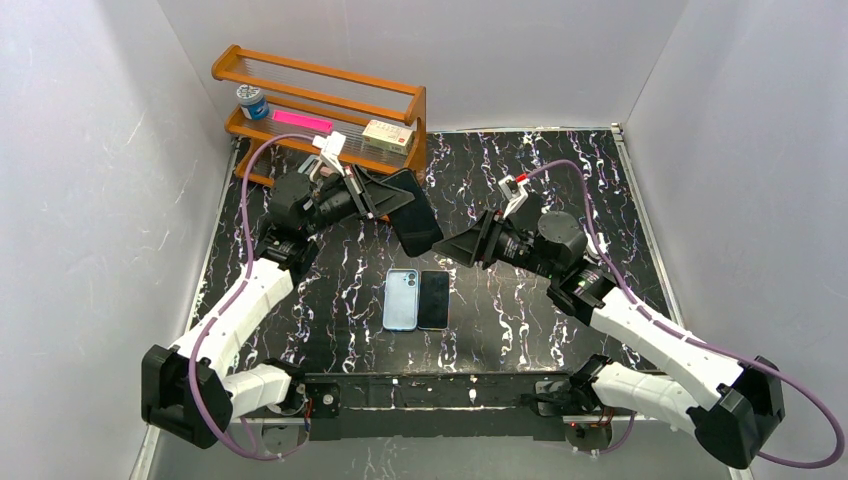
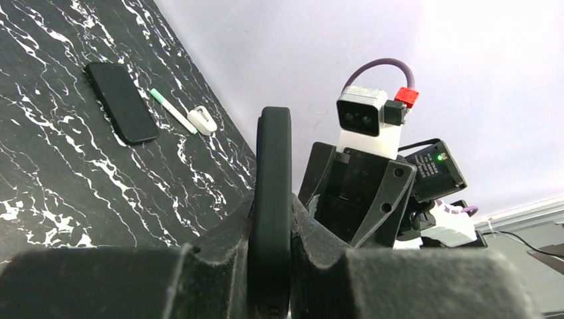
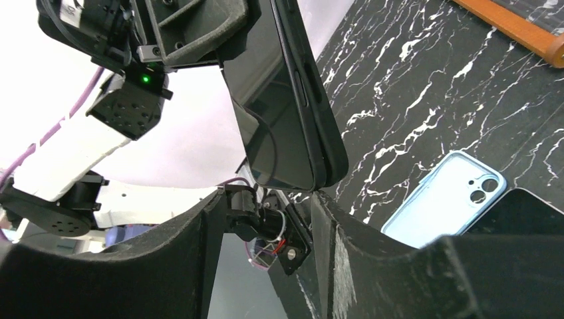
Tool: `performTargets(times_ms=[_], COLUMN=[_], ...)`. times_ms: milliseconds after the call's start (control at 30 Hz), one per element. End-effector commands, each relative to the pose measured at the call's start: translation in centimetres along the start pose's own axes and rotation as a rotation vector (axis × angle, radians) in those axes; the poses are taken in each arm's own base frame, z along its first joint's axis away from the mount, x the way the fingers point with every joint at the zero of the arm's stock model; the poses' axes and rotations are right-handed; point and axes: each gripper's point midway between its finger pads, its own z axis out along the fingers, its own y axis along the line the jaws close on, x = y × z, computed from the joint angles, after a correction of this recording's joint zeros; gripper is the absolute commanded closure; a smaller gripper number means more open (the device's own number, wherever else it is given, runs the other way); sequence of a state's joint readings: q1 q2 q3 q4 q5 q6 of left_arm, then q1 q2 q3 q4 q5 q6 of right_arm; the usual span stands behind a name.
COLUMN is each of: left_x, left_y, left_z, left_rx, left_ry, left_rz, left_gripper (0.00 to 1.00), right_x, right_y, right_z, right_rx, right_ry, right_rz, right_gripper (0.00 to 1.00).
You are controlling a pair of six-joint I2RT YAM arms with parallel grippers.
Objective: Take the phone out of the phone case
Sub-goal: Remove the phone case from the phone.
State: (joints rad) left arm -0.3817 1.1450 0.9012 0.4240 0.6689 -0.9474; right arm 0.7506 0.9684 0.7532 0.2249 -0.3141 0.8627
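Top: left gripper point(image 1: 385, 200) is clamped on the cased phone point(image 1: 412, 212), held in the air above mid-table point(image 1: 520, 160) and slanting down to the right. Right gripper point(image 1: 452, 245) sits at the phone's lower end, fingers apart. Blue case point(image 1: 400, 298) and a bare black phone point(image 1: 433, 298) lie flat side by side near the front. Rack point(image 1: 320, 105) stands at the back left.

Left wrist: cased phone point(image 2: 273, 153) is seen edge-on, pinched between both fingers point(image 2: 226, 252) and sticking up past them. Right arm's wrist camera point(image 2: 362, 113) is just behind it. A black phone point(image 2: 121, 102), a pen point(image 2: 171, 111) and a small white item point(image 2: 201, 119) lie on the table further off.

Right wrist: right gripper point(image 3: 266, 199) has a wide gap, nothing gripped. Lower end of the cased phone point(image 3: 286, 100) hangs just above the fingertips, nearest the right-hand finger point(image 3: 372, 252); contact can't be judged. Screen faces left, case rim wraps the right edge, phone seated in the case. Left gripper point(image 3: 193, 26) holds its top. Blue case point(image 3: 442, 199) and bare phone point(image 3: 525, 212) lie on the table beyond.
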Motion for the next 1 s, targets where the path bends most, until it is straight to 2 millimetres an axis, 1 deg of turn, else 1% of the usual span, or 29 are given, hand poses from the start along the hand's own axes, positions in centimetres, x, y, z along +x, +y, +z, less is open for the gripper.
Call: performTargets(times_ms=[0,133,300,533,700,833,967], left_x=[-0.9,-0.9,-0.9,-0.6,0.1,1.1,2.2], left_y=[-2.3,-2.7,-3.7,-5.1,-6.2,-7.1,-8.0], left_z=[-0.3,-0.3,-0.6,-0.8,-1.2,-1.1,-0.7], left_rx=[0.086,0.108,0.151,0.217,0.260,0.290,0.316], left_ry=[-0.046,-0.043,-0.045,-0.020,0.022,0.069,0.105], left_rz=[0.012,-0.007,-0.019,-0.060,-0.068,-0.074,-0.073], left_gripper=[1.00,1.00,1.00,1.00,1.00,1.00,1.00], right_x=[-1.3,-1.5,-1.5,-2.5,-3.5,-4.1,-4.1], right_y=[1.6,1.8,1.7,2.6,3.1,3.8,4.7], right_z=[0.3,0.4,0.7,0.5,0.4,0.6,1.0], right_rx=[-0.077,-0.096,-0.106,-0.164,-0.207,-0.246,-0.292], right_ry=[-0.049,-0.059,-0.062,-0.103,-0.120,-0.104,-0.057], right_rz=[0.030,0.037,0.049,0.062,0.056,0.020,-0.017], right_gripper=[0.44,0.46,0.48,0.50,0.53,0.55,0.58])
